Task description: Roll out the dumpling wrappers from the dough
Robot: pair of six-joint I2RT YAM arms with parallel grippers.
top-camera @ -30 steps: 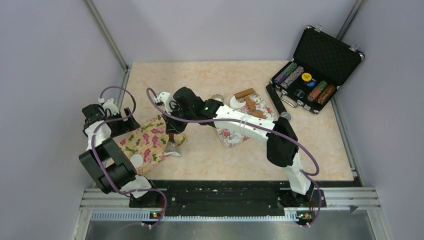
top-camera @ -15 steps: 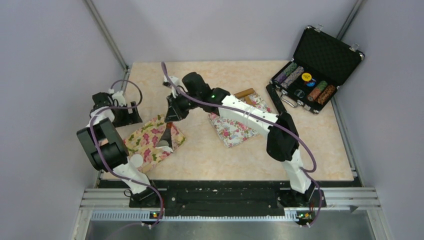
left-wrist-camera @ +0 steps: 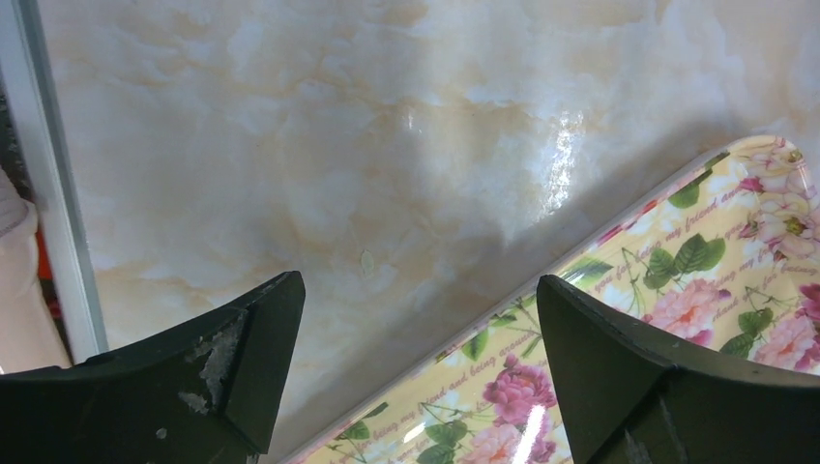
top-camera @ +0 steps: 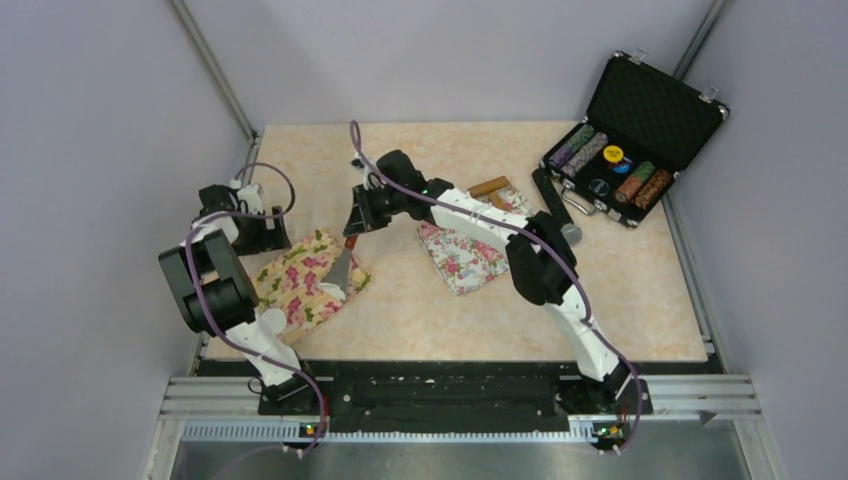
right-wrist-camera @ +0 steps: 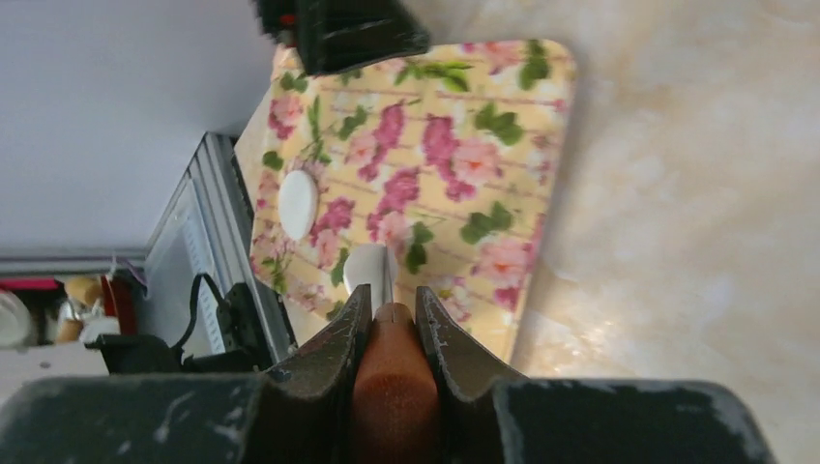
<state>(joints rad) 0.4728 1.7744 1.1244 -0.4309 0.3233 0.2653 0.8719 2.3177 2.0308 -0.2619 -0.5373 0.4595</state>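
The dumpling wrappers (right-wrist-camera: 297, 203) are lying as two white discs on the yellow floral tray (right-wrist-camera: 454, 145). One is sitting near the tray's side by the metal rail, and the other is in line with the blade of the spatula (right-wrist-camera: 392, 372). The right jaws are pinching that spatula by its brown wooden handle, its thin blade angling down over the tray. The left jaws are hanging spread wide, gripping nothing, over the counter (left-wrist-camera: 290, 126) at the tray's edge.

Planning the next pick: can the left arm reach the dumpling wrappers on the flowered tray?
Probably yes: the left gripper hangs open at the tray edge; the dumpling wrappers lie uncovered on it.
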